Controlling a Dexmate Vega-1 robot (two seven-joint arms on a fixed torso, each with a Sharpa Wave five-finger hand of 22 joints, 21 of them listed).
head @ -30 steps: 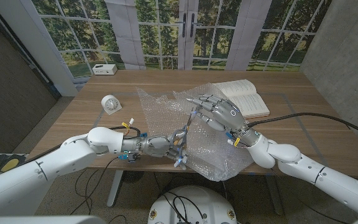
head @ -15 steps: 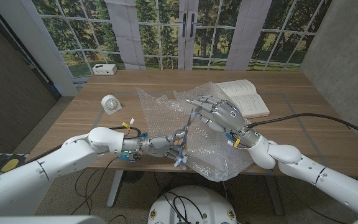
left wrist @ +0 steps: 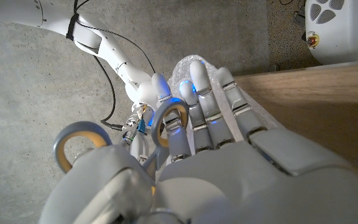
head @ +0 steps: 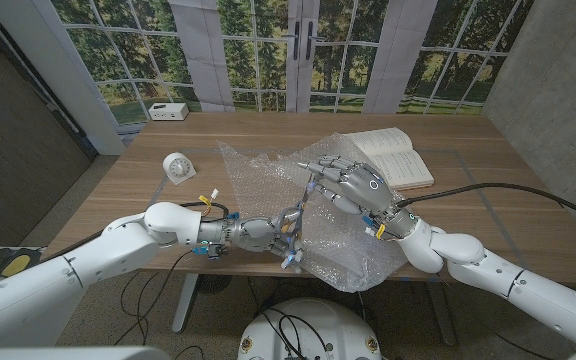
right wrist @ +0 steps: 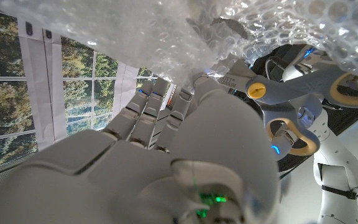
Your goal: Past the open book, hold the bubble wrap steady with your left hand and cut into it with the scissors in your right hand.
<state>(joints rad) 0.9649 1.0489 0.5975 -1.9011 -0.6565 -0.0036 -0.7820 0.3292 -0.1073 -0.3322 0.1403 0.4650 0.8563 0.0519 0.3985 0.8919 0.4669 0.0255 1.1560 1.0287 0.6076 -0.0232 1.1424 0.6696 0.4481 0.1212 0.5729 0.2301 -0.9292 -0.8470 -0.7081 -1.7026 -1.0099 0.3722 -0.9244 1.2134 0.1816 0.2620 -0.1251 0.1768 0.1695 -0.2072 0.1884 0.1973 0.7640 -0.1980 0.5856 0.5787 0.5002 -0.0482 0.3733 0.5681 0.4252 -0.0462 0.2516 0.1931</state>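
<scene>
Gripping scissors [head: 301, 205] by the loops in curled left hand [head: 263, 233], left of open book [head: 398, 160]. Holding up a fold of bubble wrap in half-closed right hand [head: 353, 185], beside the book. Probably light, floppy, slippery: best pinched taut near the blades.

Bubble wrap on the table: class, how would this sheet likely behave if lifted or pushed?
Probably floppy: the bubble wrap lies crumpled and droops over the edge of the table. Likely light for its size, being thin, clear, air-filled film. It may slide on the smooth wood if pushed unheld.
</scene>
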